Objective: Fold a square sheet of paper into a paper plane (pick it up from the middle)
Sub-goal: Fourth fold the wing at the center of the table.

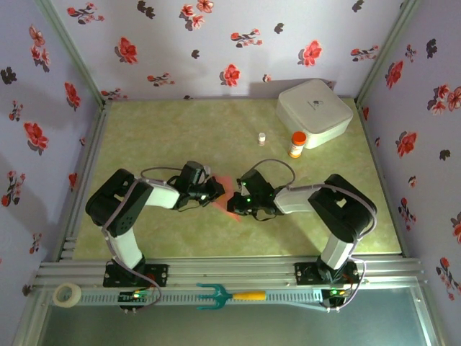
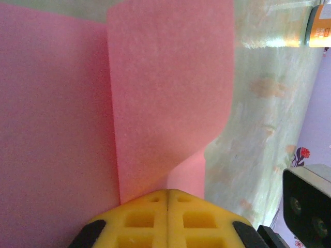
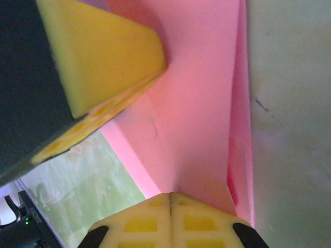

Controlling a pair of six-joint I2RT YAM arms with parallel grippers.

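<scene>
The salmon-pink square sheet of paper (image 1: 226,186) lies partly folded at the middle of the table, between the two arms. My left gripper (image 1: 216,192) meets it from the left. In the left wrist view its yellow jaws (image 2: 168,199) are shut, with a folded flap of the paper (image 2: 165,98) curling into their tips. My right gripper (image 1: 241,196) comes from the right. Its jaws (image 3: 170,199) are shut where the creased paper (image 3: 201,119) narrows into them. The left gripper's finger (image 3: 103,57) rests on the paper just beyond.
A white rounded box (image 1: 313,108) stands at the back right, with an orange-capped bottle (image 1: 297,144) and a small white vial (image 1: 262,138) in front of it. A teal fork with a yellow handle (image 1: 230,295) and a tape roll (image 1: 67,294) lie on the front rail.
</scene>
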